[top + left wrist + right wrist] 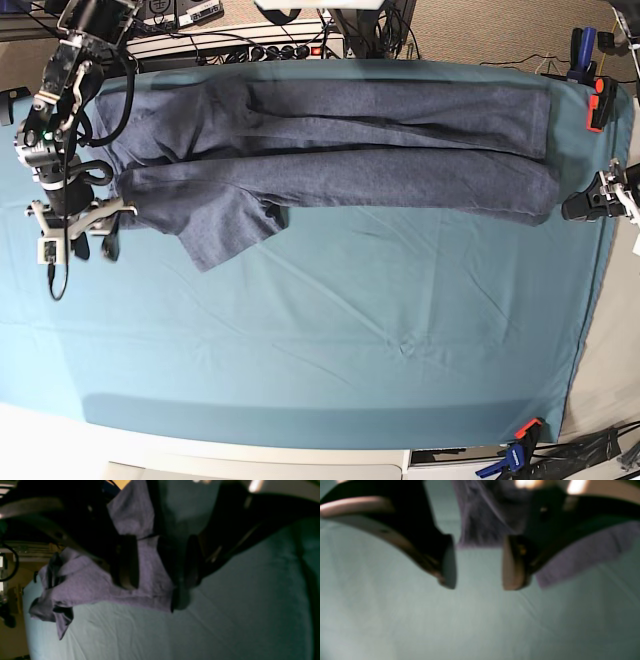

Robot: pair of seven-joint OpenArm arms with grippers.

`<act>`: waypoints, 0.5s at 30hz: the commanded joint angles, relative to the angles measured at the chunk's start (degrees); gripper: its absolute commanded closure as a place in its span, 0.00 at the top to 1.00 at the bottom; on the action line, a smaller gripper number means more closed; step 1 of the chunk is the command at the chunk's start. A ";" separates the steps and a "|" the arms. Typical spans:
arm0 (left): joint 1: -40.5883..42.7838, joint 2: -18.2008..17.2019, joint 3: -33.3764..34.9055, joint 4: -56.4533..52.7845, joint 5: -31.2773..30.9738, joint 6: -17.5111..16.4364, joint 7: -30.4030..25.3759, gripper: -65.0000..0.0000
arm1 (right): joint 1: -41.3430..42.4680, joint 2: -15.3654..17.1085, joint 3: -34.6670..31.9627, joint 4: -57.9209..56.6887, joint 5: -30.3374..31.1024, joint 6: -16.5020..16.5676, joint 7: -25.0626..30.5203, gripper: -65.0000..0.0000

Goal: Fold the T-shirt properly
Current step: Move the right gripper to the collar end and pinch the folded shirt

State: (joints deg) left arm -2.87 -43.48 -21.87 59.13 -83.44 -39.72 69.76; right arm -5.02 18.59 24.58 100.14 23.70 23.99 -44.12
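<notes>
My right gripper (pixel 478 562): jaws apart, nothing between, over teal cloth (pixel 330 340) just beside T-shirt (pixel 330 165) sleeve end. My left gripper (pixel 160 562): jaws wide, hovering above shirt's hem edge, not clamped. T-shirt stretched lengthwise along cloth's far side, partly folded over itself.

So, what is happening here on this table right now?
A two-armed robot is folding a dark blue-grey T-shirt that lies stretched along the far side of a teal table cloth. One long fold is already made, and a sleeve pokes out toward the front. The right gripper stands open just off one end of the shirt, with nothing between its fingers. The left gripper is at the other end, also open, above the hem without clamping it.
</notes>
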 commanded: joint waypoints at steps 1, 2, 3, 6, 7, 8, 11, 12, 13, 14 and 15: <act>-0.79 -1.77 -0.55 0.63 -1.56 -0.28 -0.83 0.48 | 2.12 0.50 0.24 -1.44 0.83 -0.52 1.75 0.52; -0.79 -1.77 -0.55 0.63 -1.56 -0.28 -0.83 0.48 | 3.28 0.13 0.24 -4.24 2.19 -0.55 1.64 0.52; -0.79 -1.77 -0.55 0.63 -1.56 -0.28 -0.83 0.48 | 4.37 -0.22 0.24 -7.08 4.04 -0.63 1.44 0.53; -0.79 -1.77 -0.55 0.63 -1.56 -0.28 -0.81 0.48 | 8.63 -1.92 0.24 -15.43 7.93 -0.20 -0.02 0.53; -0.79 -1.77 -0.55 0.63 -1.56 -0.28 -0.81 0.48 | 9.97 -2.47 0.24 -17.94 8.81 0.04 -0.42 0.53; -0.79 -1.77 -0.55 0.63 -1.56 -0.28 -0.81 0.48 | 11.34 -2.99 0.24 -20.28 9.66 0.66 -0.85 0.53; -0.79 -1.77 -0.55 0.63 -1.56 -0.28 -0.83 0.48 | 14.62 -4.39 0.24 -25.24 9.97 0.85 -2.25 0.53; -0.79 -1.77 -0.55 0.63 -1.56 -0.28 -0.83 0.48 | 15.39 -4.70 0.24 -26.14 9.97 0.87 -2.93 0.53; -0.79 -1.75 -0.55 0.63 -1.56 -0.28 -0.83 0.48 | 16.02 -5.01 0.22 -26.75 9.97 1.42 -3.96 0.53; -0.79 -1.77 -0.55 0.63 -1.56 -0.28 -0.83 0.48 | 16.55 -5.33 0.22 -27.04 9.97 2.75 -5.31 0.53; -0.79 -1.77 -0.55 0.63 -1.56 -0.28 -0.85 0.48 | 17.03 -5.62 0.20 -27.08 10.47 3.78 -6.88 0.53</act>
State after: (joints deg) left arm -2.79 -43.53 -21.87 59.02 -83.42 -39.70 69.76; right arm 10.70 12.32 24.67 72.25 33.08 27.33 -52.23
